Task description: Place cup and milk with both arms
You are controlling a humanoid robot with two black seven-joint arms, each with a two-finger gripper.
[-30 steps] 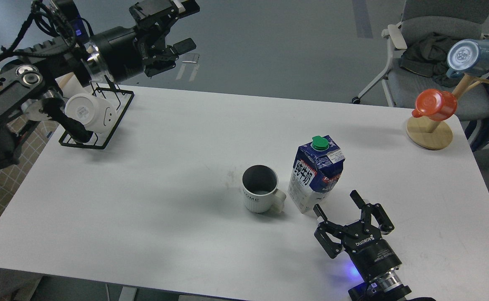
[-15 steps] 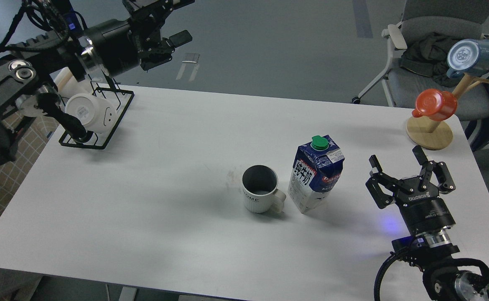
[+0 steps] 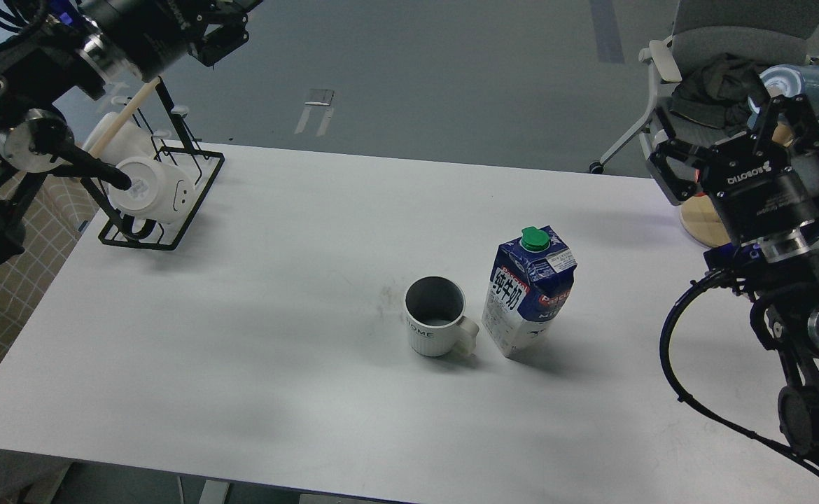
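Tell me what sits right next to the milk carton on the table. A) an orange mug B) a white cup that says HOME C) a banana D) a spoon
B, because the white cup with HOME on its side stands just left of the milk carton, its handle pointing toward the carton.

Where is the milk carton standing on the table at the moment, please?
In the head view, the milk carton stands upright on the white table, right of centre, just right of the HOME cup and apart from it.
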